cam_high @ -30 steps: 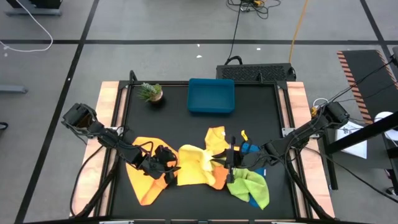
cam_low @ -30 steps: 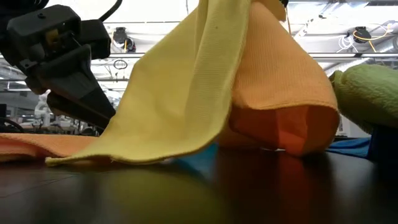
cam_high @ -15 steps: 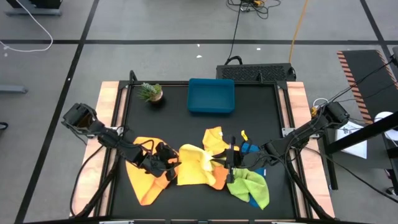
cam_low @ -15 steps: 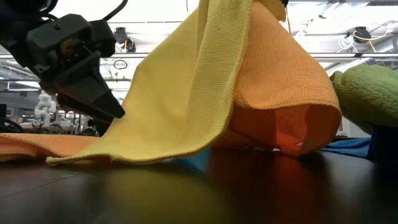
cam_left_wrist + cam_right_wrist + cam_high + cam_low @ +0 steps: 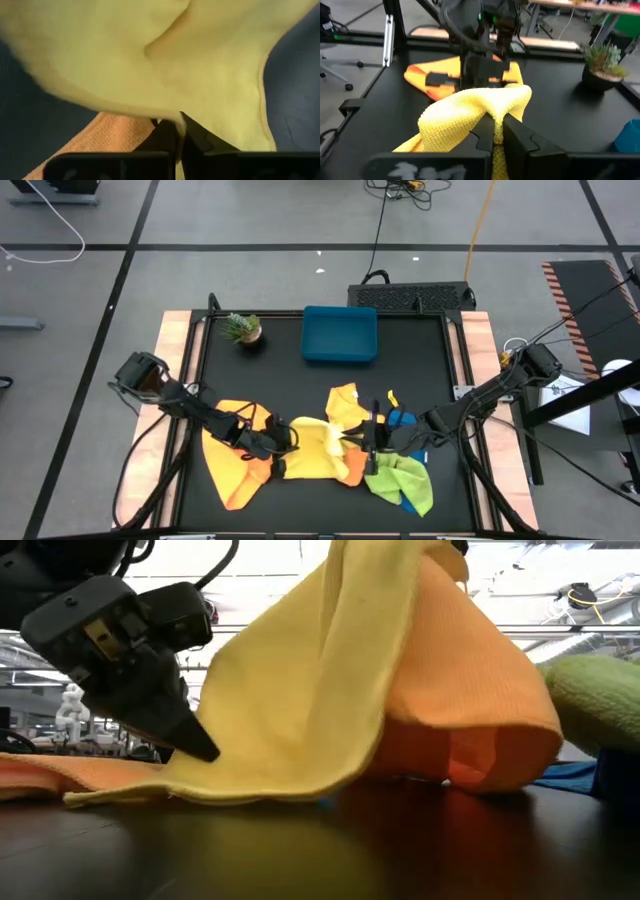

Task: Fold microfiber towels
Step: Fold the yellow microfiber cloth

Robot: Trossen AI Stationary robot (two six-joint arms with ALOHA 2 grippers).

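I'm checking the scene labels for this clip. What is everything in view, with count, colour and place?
Yellow towel: one, yellow, middle of the pile at the table's near edge, pinched at both ends.
Orange towels: two, orange, one flat at near left, one bunched under and beside the yellow one.
Green towel: one, lime green, near right.
Blue towel: one, blue, mostly hidden under the right arm.
Tray: one, blue, far middle.
Plant: one, green in a small pot, far left.
Table: one, black top.
Left tool: shut on the yellow towel's left edge.
Right tool: shut on the yellow towel's right part.
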